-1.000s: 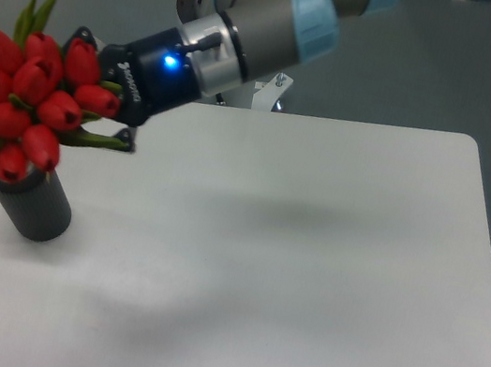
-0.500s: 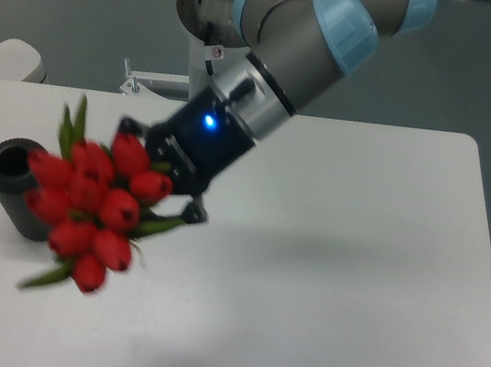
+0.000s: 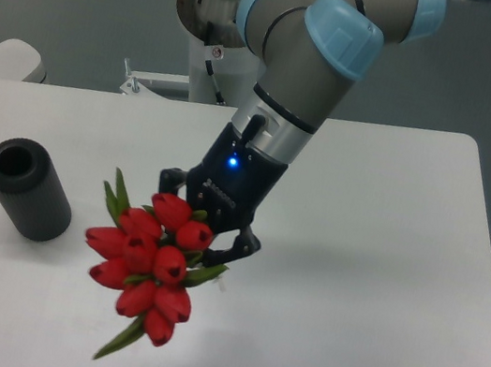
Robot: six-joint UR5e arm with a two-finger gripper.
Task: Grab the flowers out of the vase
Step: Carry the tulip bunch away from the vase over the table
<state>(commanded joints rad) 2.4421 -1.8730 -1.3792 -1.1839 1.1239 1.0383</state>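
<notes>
So the flowers (image 3: pixel 150 267) are out of the vase (image 3: pixel 26 188) and up in the air over the surface (image 3: pixel 360 289), roughly mid-way across and a bit toward the front edge, red buds pointing down toward the front-left. The tool (image 3: pixel 211 225) is clenched on the flowers at the stem end, with the black fingers either side of the bunch and a blue light glowing on its body. A couple of green leaves stick out, one trailing below the buds. The vase stands upright near the left edge, well apart from the bunch, its round hole open on top.
</notes>
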